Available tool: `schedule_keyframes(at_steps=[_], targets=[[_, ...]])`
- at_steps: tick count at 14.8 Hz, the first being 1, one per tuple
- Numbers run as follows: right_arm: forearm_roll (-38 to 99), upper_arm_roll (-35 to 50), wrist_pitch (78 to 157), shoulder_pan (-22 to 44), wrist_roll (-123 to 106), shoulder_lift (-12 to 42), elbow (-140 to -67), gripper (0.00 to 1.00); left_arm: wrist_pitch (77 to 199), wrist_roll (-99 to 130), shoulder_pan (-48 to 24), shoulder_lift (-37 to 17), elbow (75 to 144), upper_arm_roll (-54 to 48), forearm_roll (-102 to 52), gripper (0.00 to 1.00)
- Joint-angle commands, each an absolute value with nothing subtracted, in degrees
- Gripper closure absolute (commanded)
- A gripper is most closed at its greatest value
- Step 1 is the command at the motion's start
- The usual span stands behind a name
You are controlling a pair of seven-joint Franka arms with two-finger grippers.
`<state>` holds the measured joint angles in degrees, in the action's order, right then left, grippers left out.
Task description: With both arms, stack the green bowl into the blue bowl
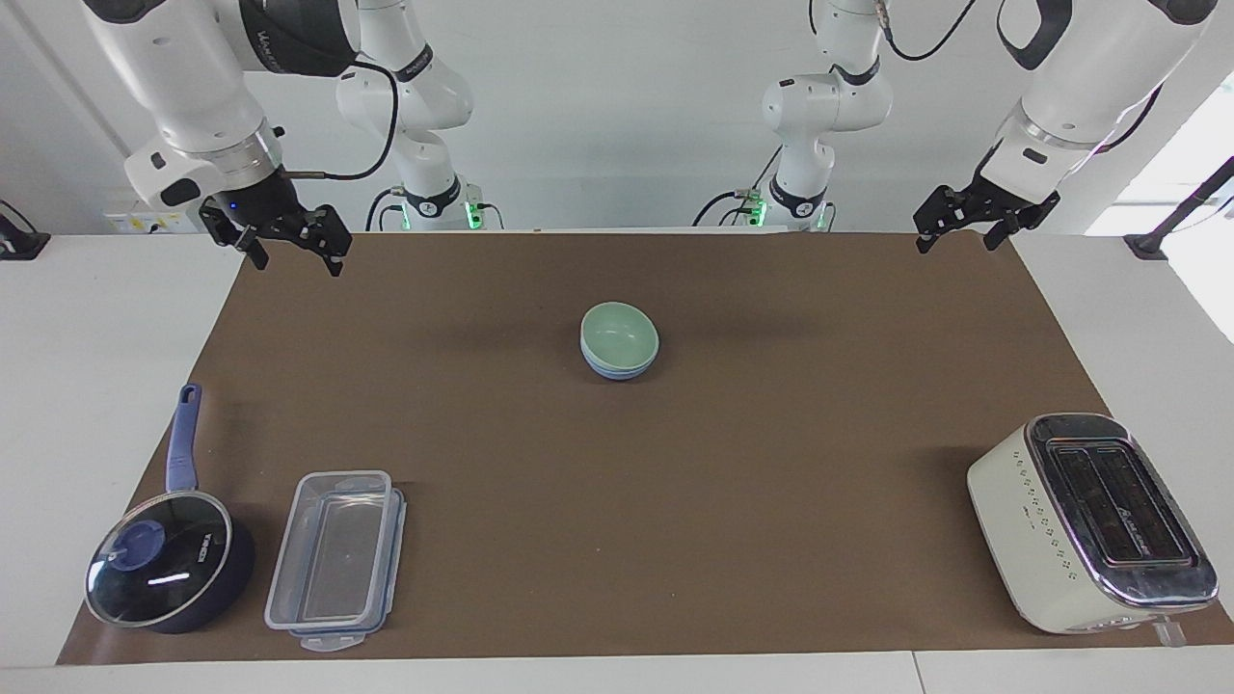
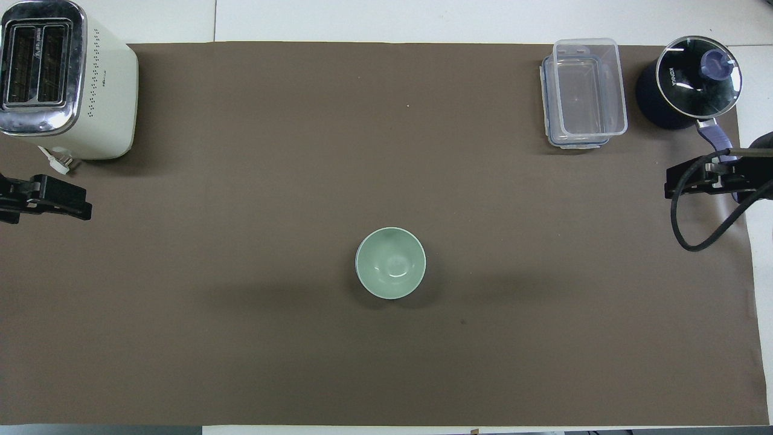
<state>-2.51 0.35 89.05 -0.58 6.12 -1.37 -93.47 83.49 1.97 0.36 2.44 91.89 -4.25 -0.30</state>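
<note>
The right gripper [image 1: 289, 253] hangs raised over the mat's corner at the right arm's end of the table, fingers spread apart and holding nothing. The left gripper [image 1: 959, 231] hangs raised over the matching corner at the left arm's end, likewise spread and empty. In the overhead view both show only at the frame's edges, the left gripper [image 2: 45, 199] near the toaster [image 2: 66, 81] and the right gripper [image 2: 703, 178] above the saucepan's handle. Both are well apart from the work. The green bowl [image 1: 620, 333] sits nested in the blue bowl [image 1: 617, 368] at the middle of the brown mat [image 1: 771, 463], with only a band of blue showing beneath the green rim; from overhead the green bowl [image 2: 391, 263] covers the blue one entirely. The stack looks level and seated, so the task reads as done. A saucepan [image 1: 169, 569] and a clear lidded box [image 1: 337, 559] stand at the right arm's end, farther from the robots than the bowls; the toaster [image 1: 1089, 520] stands at the left arm's end. Remaining risks, as judged: any further descent toward the bowls could knock the glossy stack sideways or tip the upper bowl out; a low sweep by the right arm could catch the saucepan handle [image 1: 181, 439]; the cable looped at that wrist could snag.
</note>
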Motion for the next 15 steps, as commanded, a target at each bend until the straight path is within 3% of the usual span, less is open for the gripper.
schedule_keyframes(at_steps=[1,15], targets=[[-1.2,0.6,90.0,-1.2,5.4,-2.1,-94.2,0.0,84.2,2.4,1.2,4.1,93.9,-4.7,-1.2,0.0],[-1.2,0.5,90.3,-1.1,6.0,-2.0,-94.2,0.0,84.2,2.4,1.2,4.1,93.9,-4.7,-1.2,0.0]])
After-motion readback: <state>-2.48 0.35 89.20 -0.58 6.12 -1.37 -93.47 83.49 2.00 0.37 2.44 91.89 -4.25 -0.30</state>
